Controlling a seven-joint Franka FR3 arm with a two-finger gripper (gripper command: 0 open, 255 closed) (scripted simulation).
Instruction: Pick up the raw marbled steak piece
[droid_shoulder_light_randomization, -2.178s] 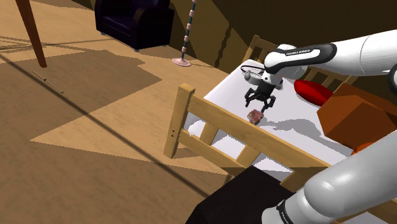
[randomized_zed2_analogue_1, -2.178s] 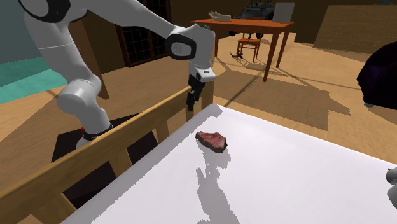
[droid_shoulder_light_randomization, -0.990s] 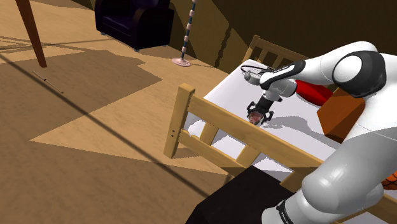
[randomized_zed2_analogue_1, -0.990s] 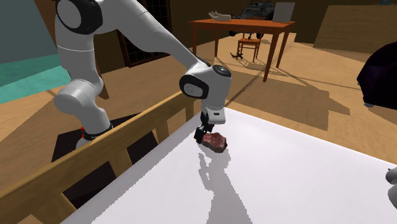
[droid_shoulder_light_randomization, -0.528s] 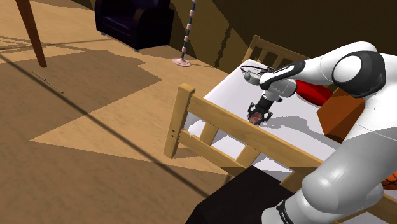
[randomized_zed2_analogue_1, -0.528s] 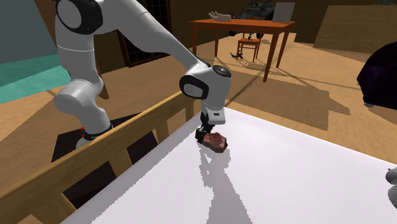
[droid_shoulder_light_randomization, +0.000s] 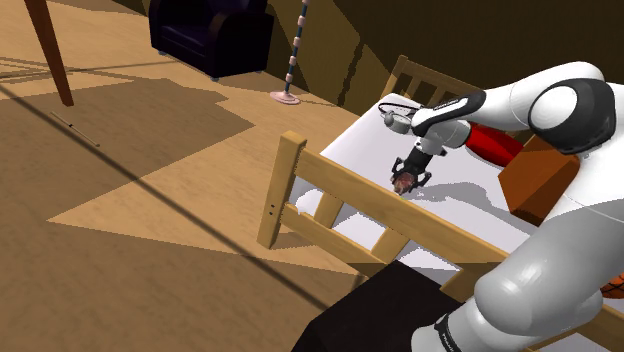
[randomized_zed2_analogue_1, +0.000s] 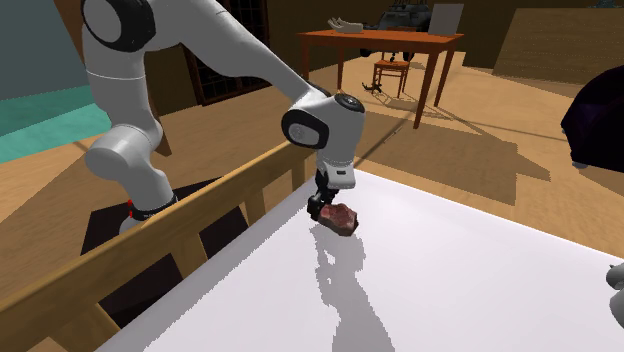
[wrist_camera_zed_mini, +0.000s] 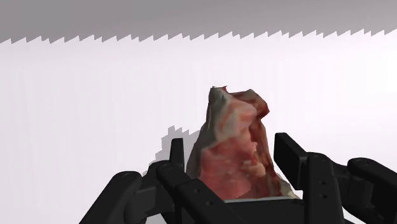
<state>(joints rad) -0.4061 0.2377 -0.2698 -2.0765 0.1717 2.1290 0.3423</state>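
Observation:
The steak (wrist_camera_zed_mini: 234, 149) is a small red and pink marbled piece with a pale fatty edge. My black gripper (wrist_camera_zed_mini: 232, 167) is shut on the steak, one finger on each side of it. In the second exterior view the gripper (randomized_zed2_analogue_1: 326, 207) holds the steak (randomized_zed2_analogue_1: 343, 216) slightly above the white surface (randomized_zed2_analogue_1: 450, 280), close to the wooden rail. In the shoulder view the gripper (droid_shoulder_light_randomization: 407, 176) points down with the steak (droid_shoulder_light_randomization: 403, 183) at its tips, just past the rail (droid_shoulder_light_randomization: 400, 210).
A wooden bed rail (randomized_zed2_analogue_1: 170, 235) runs along the white surface's edge beside the gripper. A red pillow (droid_shoulder_light_randomization: 493, 146) and an orange-brown box (droid_shoulder_light_randomization: 540, 180) lie further in. A wooden table (randomized_zed2_analogue_1: 385, 45) and chair stand far off; a dark armchair (droid_shoulder_light_randomization: 210, 35) stands on the floor.
The fingers closed on the steak about half a second ago. Since then the gripper has risen a little, taking the steak off the white surface.

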